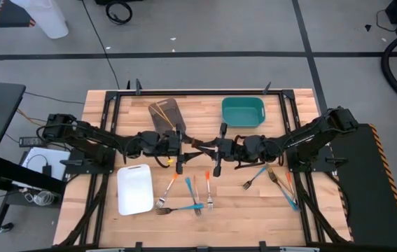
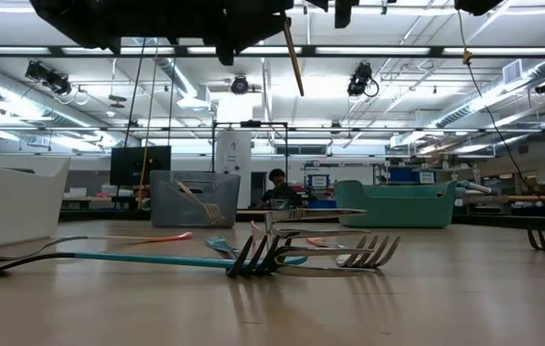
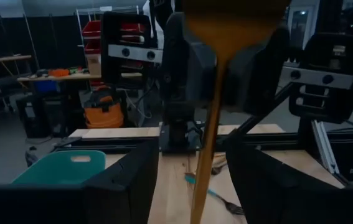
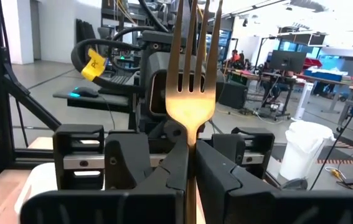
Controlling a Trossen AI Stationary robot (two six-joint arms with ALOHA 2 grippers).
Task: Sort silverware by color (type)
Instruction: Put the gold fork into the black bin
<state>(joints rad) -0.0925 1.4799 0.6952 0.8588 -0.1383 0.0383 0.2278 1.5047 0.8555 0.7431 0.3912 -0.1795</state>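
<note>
A gold fork [image 4: 190,93] is held upright in the air over the table's middle, with my right gripper [image 4: 190,158] shut on it. In the low view the gold fork [image 2: 294,58] hangs slanting, well above the tabletop. My left gripper [image 3: 198,186] faces it from the table's left, open, one finger on either side of the fork's handle [image 3: 204,168] without touching it. In the high view both grippers meet at mid-table, the left gripper [image 1: 186,145] and the right gripper [image 1: 209,147]. Orange-handled and blue-handled forks [image 1: 184,194] lie flat near the front edge, and more forks [image 1: 279,180] lie at the right. My right gripper pinches the gold fork's neck [image 4: 190,138], just below its head, between its two fingers. The fingers lie level, coming from the table's right, across the fork. The fork stands tines up, its handle hanging below the fingers, lifted clear of the table.
A grey tray [image 1: 164,115] holding gold forks stands at the far middle, with a teal tray [image 1: 243,112] to its right. A white tray [image 1: 134,189] lies at the near left. A person sits in the room beyond the table [image 2: 276,183].
</note>
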